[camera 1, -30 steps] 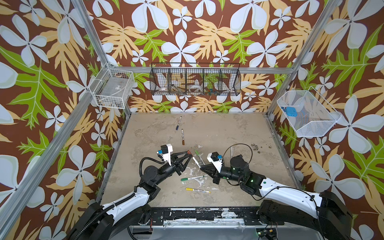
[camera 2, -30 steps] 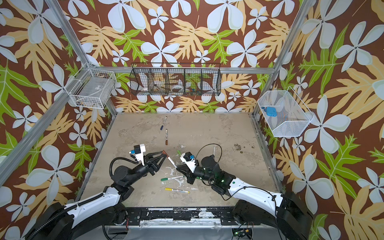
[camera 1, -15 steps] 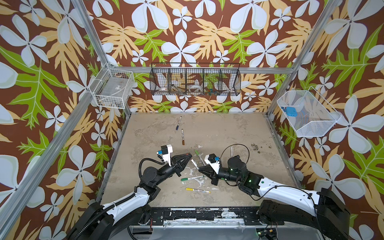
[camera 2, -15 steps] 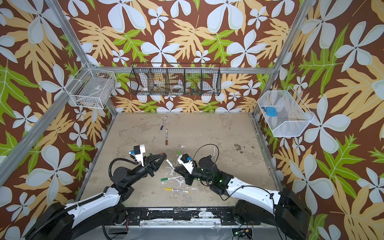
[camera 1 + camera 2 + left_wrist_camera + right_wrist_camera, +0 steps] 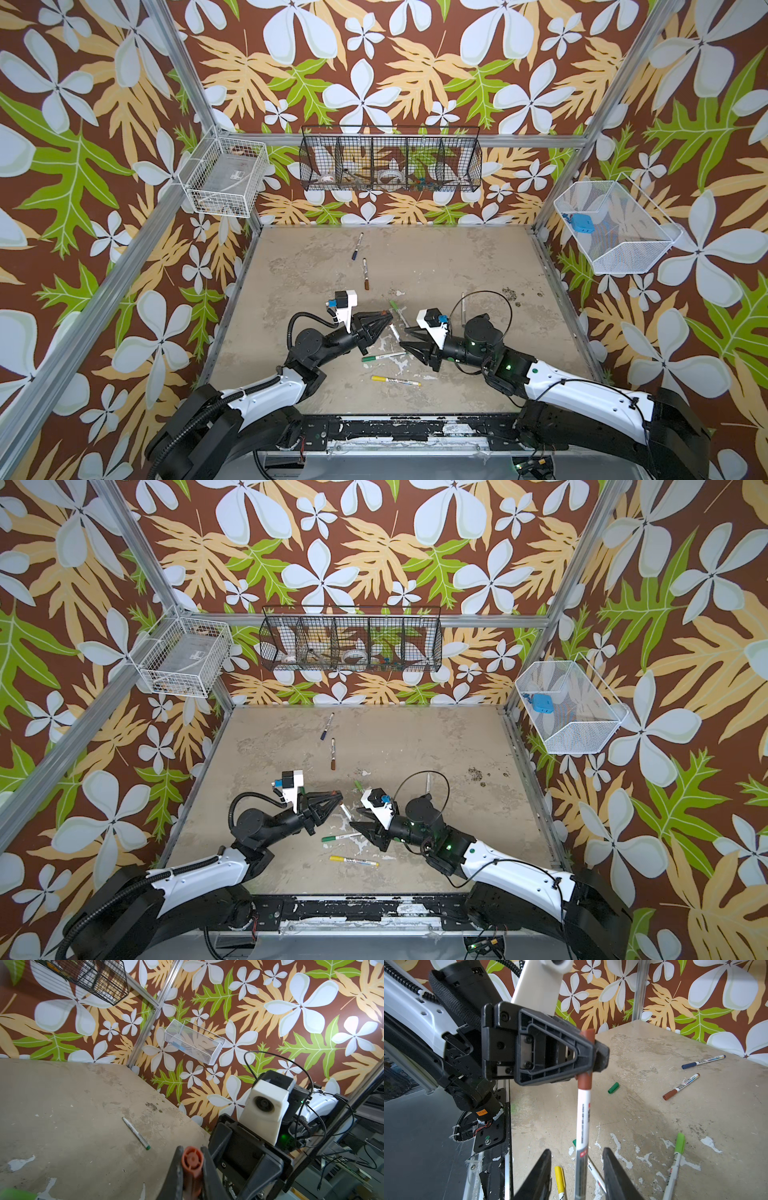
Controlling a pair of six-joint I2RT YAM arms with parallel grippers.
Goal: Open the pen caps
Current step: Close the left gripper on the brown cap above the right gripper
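Fingers point(image 5: 176, 1169) of the left gripper point(image 5: 191, 1148) pinch the brown cap point(image 5: 584, 1082), seated on its white pen point(image 5: 583, 1118) above the table point(image 5: 675, 1109). The right gripper point(image 5: 576, 1149) has its 2 fingers spread either side of the pen. It should clamp the pen firmly, then both pull straight apart along its length, without bending.
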